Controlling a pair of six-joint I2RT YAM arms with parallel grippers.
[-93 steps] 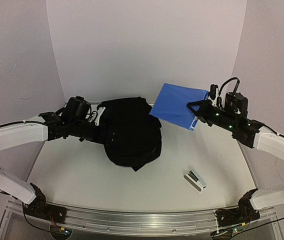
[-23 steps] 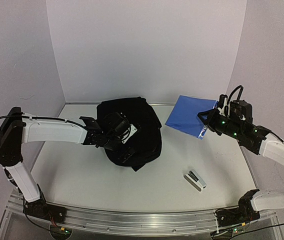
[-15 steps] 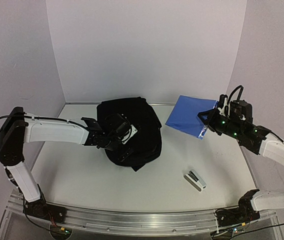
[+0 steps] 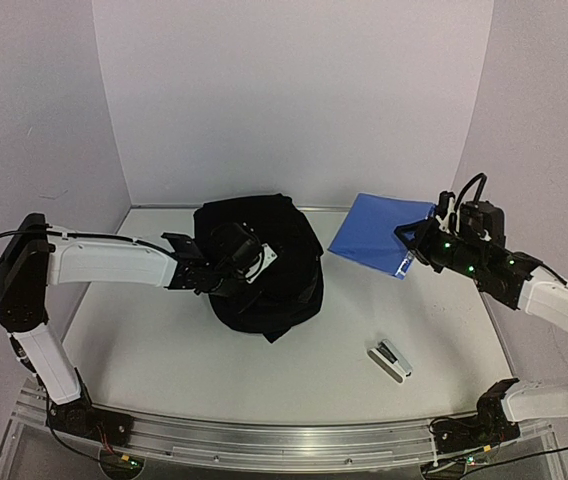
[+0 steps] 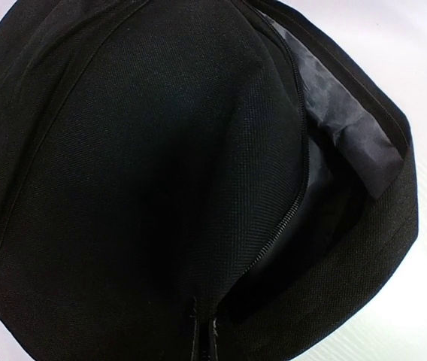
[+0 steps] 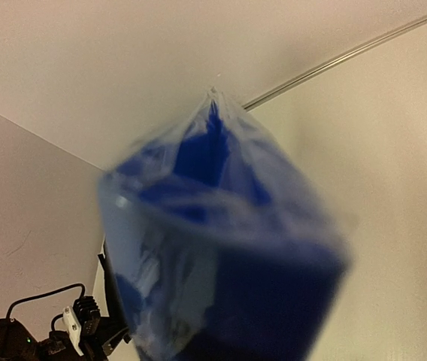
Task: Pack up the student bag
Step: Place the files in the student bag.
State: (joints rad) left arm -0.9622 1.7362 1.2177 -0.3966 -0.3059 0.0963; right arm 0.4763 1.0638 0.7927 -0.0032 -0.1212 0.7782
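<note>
There is one black bag (image 4: 284, 240). There is one blue pack (image 4: 374, 235) in clear wrap, and one small grey-and-black thing that looks like a stapler (image 4: 390, 359). There is one table (image 4: 164, 350). Two arms show, one left arm (image 4: 104, 262) and one right arm (image 4: 554, 295). Each ends in one tool, making two: the left tool (image 5: 202, 338) and the right tool (image 4: 404, 248).

This looks like a robotics lab test cell: a white table (image 4: 184, 350) is closed in by plain white panels (image 4: 294, 100) from 9 to 3 o'clock, and an aluminium rail (image 4: 294, 440) at 6 o'clock carries the left arm (image 4: 104, 265) and the right arm (image 4: 554, 295).
</note>
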